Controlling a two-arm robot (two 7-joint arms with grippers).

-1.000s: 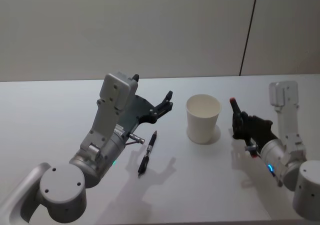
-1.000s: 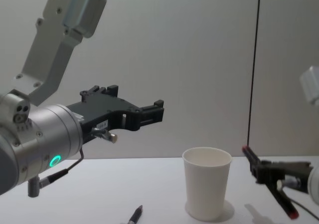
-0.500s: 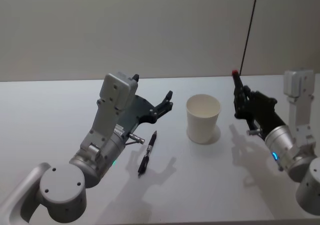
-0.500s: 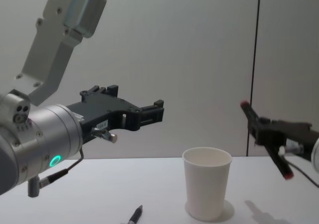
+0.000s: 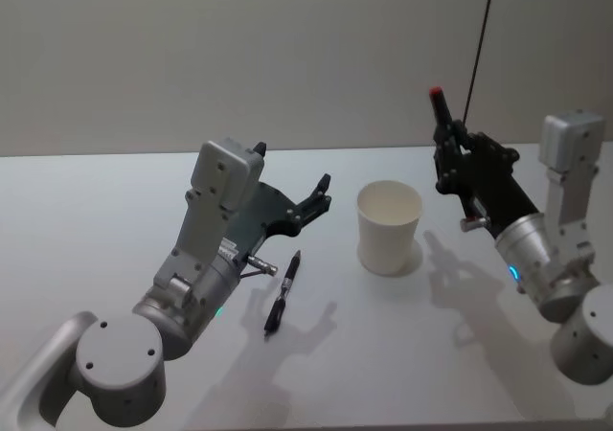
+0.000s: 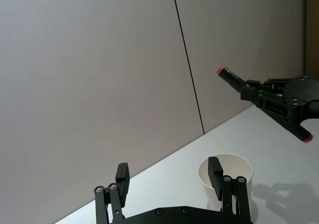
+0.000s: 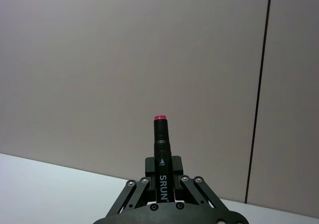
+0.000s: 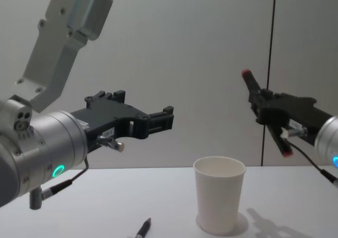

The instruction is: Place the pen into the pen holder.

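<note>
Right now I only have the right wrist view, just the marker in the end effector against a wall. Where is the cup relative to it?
Observer: The pen holder stands upright, lower than the right end effector and toward the robot's left of it. The marker is not over its opening.
Operator: Is anything inside it?
Observer: From the head view, its inside looks empty.
Operator: And the left arm?
Observer: The left end effector hovers open on the cup's left side, and a second pen lies on the table near that arm.
</note>
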